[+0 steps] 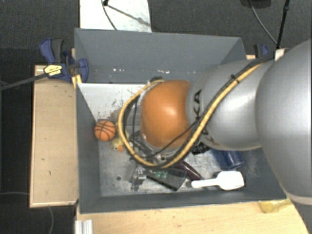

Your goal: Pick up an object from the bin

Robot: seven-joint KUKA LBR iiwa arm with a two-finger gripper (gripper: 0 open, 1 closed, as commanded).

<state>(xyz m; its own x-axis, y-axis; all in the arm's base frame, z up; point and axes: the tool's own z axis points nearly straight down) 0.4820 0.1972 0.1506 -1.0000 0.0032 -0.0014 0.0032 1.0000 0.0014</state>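
Observation:
My gripper point(138, 178) hangs low over the bin floor near the front, just below the arm's orange cover. Right beside it, to the right, lies a flat dark object with a green edge point(168, 178). A small orange basketball point(105, 129) rests against the bin's left wall, well to the upper left of the gripper. A little yellow-orange piece point(118, 146) lies between the ball and the gripper. Nothing is visible in the gripper's grasp.
A white plastic scoop point(222, 181) lies at the front right. A dark red stick-like thing point(193, 170) and a blue object point(227, 157) sit behind it, partly under the arm. The arm and its cables cover the bin's middle and right.

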